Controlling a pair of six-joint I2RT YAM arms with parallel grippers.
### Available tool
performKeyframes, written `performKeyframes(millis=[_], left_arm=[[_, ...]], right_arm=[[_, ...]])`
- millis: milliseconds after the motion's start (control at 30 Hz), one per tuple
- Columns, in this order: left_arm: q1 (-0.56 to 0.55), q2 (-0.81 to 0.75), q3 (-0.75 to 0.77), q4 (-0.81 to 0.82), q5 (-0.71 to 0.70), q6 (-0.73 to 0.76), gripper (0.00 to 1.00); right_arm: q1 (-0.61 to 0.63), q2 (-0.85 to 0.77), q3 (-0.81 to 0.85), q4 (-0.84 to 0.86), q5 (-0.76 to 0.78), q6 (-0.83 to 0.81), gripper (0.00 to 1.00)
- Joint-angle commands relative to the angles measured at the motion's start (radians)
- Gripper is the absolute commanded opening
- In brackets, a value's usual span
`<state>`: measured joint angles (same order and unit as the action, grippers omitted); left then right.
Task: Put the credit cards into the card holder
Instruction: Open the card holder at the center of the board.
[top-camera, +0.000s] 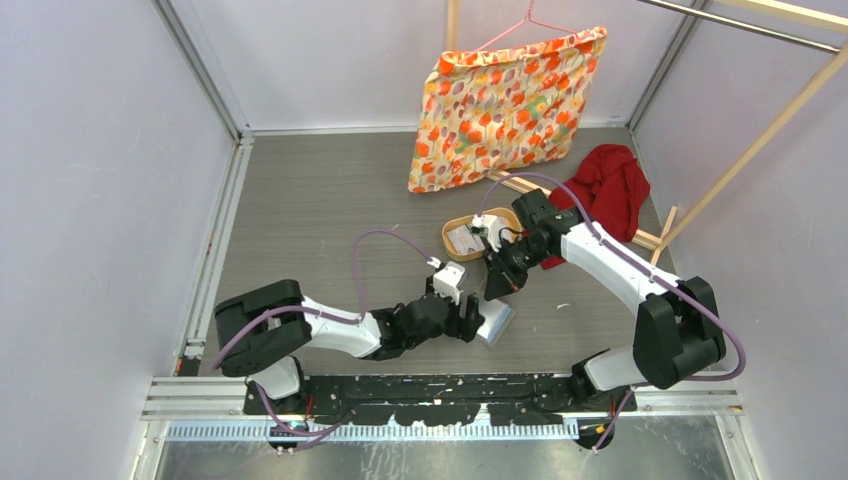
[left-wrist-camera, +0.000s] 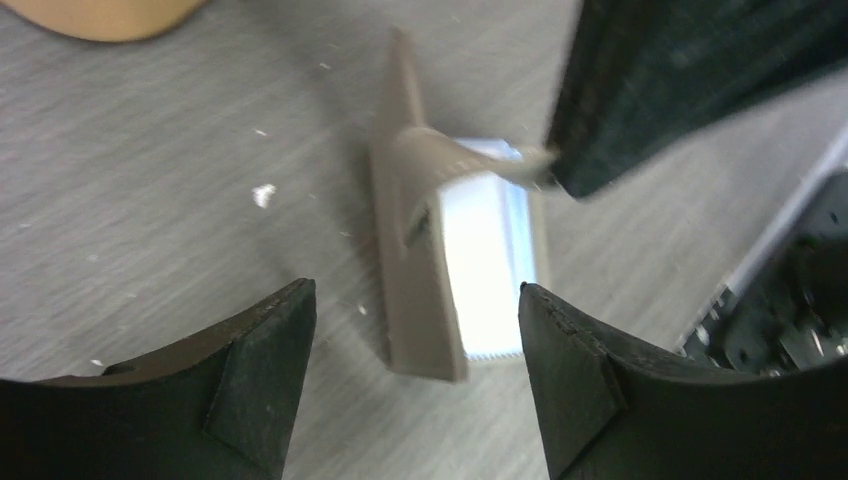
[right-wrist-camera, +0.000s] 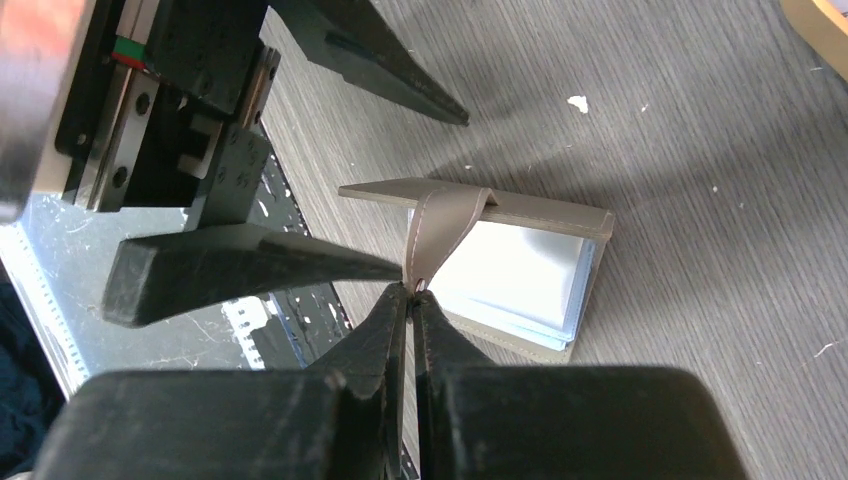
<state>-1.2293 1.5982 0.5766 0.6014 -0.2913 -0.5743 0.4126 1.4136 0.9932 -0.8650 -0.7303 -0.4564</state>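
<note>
Straddling the small grey-olive folding card holder, my left gripper stands wide and empty, a finger at either side. The holder lies partly open on the grey wood-grain table, close to the metal rail at six o'clock. My right gripper is pinched tight on its soft strap. Light and floppy, the cover wants steadying at its stiffer edge. White credit cards, I think, wait in the oval tan wooden tray at twelve o'clock. Open room lies toward nine.
</note>
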Motion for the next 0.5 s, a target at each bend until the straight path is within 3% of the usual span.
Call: performKeyframes(millis=[0,67,133,167,200,300,367,467], left_arm=[[0.002,0.02,0.065,-0.045,-0.218,-0.054,0.68],[0.002,0.028,0.056,-0.015,-0.226,-0.068,0.49],[0.004,0.032,0.051,0.01,-0.203,-0.088,0.11],[0.005,0.033,0.047,0.007,-0.188,-0.109,0.03],[0.005,0.026,0.033,0.004,-0.183,-0.173,0.0],[0.016,0.018,-0.048,0.038,-0.177,-0.355,0.0],[0.02,0.019,-0.11,0.088,-0.172,-0.474,0.0],[0.019,0.032,-0.174,0.131,-0.179,-0.645,0.0]], right_arm=[[0.009,0.006,0.037,0.029,-0.003,0.025,0.09],[0.01,0.007,0.037,0.028,0.005,0.026,0.09],[0.009,0.003,0.038,0.029,0.011,0.026,0.09],[0.01,-0.001,0.039,0.028,0.014,0.026,0.17],[0.01,-0.007,0.043,0.02,0.019,0.025,0.35],[0.002,-0.036,0.053,-0.01,0.023,0.002,0.7],[-0.014,-0.075,0.042,-0.017,0.016,-0.014,0.78],[-0.019,-0.102,0.003,-0.023,0.012,-0.055,0.79]])
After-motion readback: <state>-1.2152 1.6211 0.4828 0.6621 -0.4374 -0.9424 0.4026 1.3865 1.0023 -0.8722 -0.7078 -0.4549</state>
